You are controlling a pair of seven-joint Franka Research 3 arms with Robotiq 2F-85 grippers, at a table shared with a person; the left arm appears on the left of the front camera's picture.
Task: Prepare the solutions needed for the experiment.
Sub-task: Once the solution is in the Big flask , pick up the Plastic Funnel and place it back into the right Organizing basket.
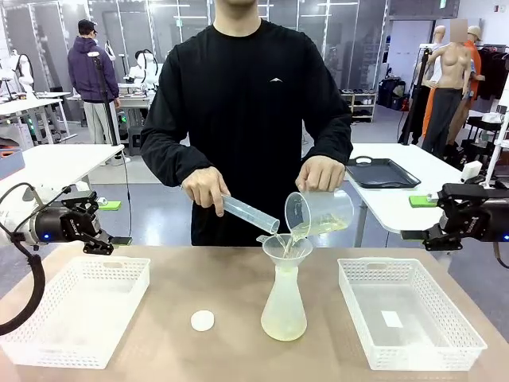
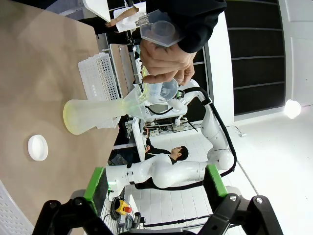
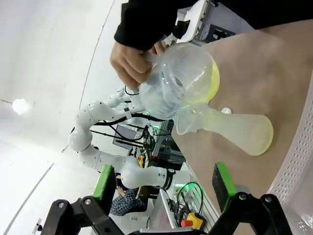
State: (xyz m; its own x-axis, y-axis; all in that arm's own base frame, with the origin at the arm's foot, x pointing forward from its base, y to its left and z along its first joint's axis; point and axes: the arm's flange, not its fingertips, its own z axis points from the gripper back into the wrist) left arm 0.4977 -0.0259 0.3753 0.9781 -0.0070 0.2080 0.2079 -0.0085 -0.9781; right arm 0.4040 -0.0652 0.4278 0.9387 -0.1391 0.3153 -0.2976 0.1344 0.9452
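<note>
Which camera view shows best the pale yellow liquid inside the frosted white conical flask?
The front view: the frosted white conical flask stands upright and unblocked, so the pale yellow liquid reads as a shallow bottom layer. Both wrist views show the flask sideways, the liquid as a yellow tint at its base.

The person (image 1: 246, 103) wears a black long-sleeved crew-neck top (image 1: 238, 127) with a small pale chevron mark (image 1: 274, 79) on the chest. The left arm (image 1: 14, 219) is glossy white and rounded, with a thick black cable (image 1: 38, 282) looping from it. The left gripper (image 1: 114, 223) and right gripper (image 1: 417, 218) are black and angular, with bright green pads (image 2: 96, 188); a small blue light (image 1: 45, 236) dots the left one's body
</note>
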